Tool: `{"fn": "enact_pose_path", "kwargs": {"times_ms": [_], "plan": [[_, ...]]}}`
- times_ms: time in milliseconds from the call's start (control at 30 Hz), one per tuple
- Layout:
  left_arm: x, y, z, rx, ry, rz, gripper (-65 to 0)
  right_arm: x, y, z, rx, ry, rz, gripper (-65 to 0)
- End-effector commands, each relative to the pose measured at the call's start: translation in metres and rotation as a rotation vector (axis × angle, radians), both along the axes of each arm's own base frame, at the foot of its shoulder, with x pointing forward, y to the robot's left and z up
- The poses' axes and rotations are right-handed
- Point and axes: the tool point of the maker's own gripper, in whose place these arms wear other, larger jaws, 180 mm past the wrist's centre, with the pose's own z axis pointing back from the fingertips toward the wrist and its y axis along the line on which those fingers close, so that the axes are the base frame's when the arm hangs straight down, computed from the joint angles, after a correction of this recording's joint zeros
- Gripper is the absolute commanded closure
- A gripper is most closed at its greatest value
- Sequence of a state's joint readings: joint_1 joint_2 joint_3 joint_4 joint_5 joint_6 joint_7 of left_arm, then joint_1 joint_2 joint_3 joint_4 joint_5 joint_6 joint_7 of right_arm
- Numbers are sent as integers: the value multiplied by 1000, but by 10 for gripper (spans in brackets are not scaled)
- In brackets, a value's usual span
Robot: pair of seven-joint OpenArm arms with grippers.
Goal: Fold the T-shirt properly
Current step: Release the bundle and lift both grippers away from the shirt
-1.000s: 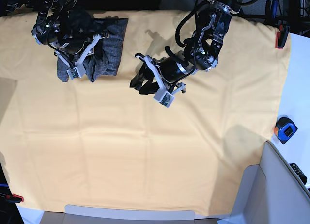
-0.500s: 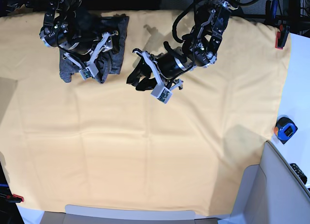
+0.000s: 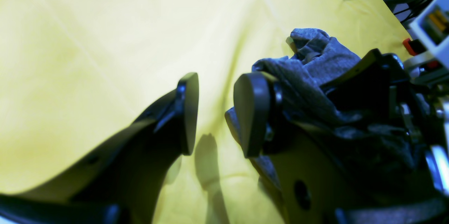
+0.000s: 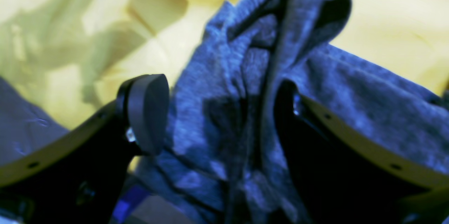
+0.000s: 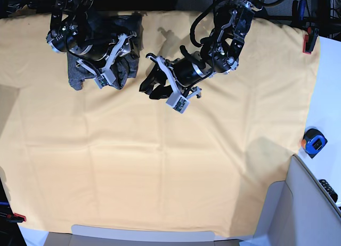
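The T-shirt is a bunched dark grey bundle at the far left of the yellow-orange table cloth. My right arm hangs over it and hides most of it in the base view. In the right wrist view my right gripper stands open, with loose folds of the T-shirt heaped between its fingers. My left gripper hovers just right of the bundle. It is open with only cloth-covered table between its pads, and the T-shirt lies right behind one pad.
A blue-and-black tape measure lies off the cloth at the right edge. Red clamps pin the cloth at the corners. A grey panel rises at the front right, and a flat one lines the front edge.
My right gripper has opened over the shirt, and its arm has shifted right and up with the bundle. The left gripper has edged a little left toward the shirt.
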State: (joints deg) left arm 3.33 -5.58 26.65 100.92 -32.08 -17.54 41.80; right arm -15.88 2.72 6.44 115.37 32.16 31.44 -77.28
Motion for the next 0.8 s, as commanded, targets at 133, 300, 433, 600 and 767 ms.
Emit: {"fn": "enact_pose_path", "kwargs": {"times_ms": [133,300,433,600,767], "plan": [[7,-3,17,-40,-49,3,-202,7,24,29,179,-62,40,-415],[7,-3,17,-40,-49,3,-202,7,29,36,234,-71,58,-415],[4,-3,14,-40,-40,3,-202,8,27,40,245,-79,60,-415],[0,-3,11,-40,-28,3,-202,24,-20,43,175,-123,-57,-413],[-1,-3,10,-38,-22,2,-202,27,-84,54,129,-167,-224,-411]]}}
